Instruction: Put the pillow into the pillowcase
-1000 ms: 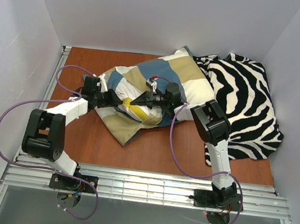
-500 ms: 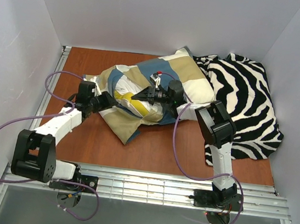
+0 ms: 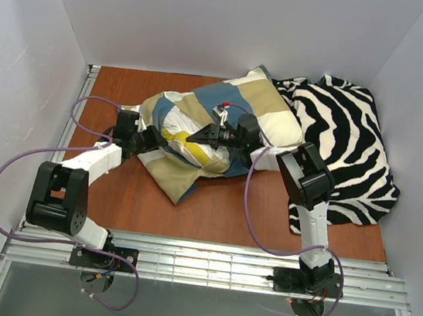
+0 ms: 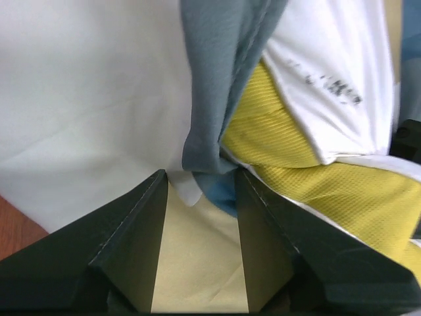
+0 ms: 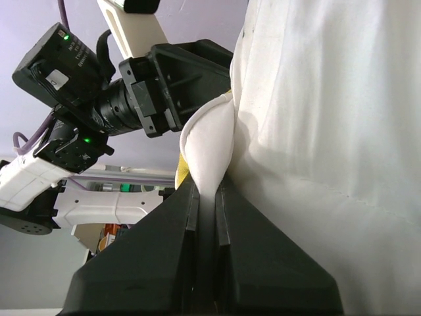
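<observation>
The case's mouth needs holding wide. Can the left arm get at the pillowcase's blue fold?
Probably yes: that fold of the pillowcase hangs at the tips of the open left gripper, nothing between.

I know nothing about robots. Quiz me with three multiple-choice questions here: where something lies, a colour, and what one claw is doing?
1. Where does the black-and-white zebra-striped cloth lie?
A. Right side of the wooden table, beside the blue, tan and cream checked pillowcase.
B. Far left.
C. Inside the pillowcase.
2. What colour is the soft white pillow underneath?
A. Red.
B. Yellow.
C. Green.
3. What is the right gripper doing?
A. Hanging open.
B. Gripping the zebra-striped cloth.
C. Shut on a fold of white pillow fabric.
Answers: A, it covers the right rear corner; B, yellow mesh shows at the opening; C, it pinches white fabric.
</observation>
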Motion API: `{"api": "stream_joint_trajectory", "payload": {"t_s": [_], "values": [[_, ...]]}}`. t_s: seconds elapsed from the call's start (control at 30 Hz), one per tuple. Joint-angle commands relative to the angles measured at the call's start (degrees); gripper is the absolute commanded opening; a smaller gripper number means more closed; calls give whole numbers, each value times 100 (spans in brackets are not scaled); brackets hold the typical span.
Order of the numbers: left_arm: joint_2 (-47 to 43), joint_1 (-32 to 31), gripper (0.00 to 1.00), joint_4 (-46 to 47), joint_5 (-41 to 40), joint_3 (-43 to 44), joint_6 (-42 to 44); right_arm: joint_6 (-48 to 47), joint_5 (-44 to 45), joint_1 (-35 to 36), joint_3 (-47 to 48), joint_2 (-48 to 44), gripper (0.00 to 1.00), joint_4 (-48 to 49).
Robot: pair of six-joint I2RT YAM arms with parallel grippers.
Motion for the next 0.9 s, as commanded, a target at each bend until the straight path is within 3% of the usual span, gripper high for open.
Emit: {"api": "stream_joint_trajectory", "payload": {"t_s": [0.0,0.2,0.5,0.7,0.87], "values": [[-149,17,39,196,134,225,37,-72,139,-89,-72,-330,1,98],[-598,61,41,-357,-154,365,475,-115,147,-89,-134,-330,1,106],[209,166,43,-735,-349,858,828,-80,139,-80,-64,-313,1,124],[536,166,33,-1027,-472,850,977,-98,156,-89,-29,-295,1,115],[729,131,33,-1193,-324,875,1144,-142,191,-45,-11,-225,1,107]]}}
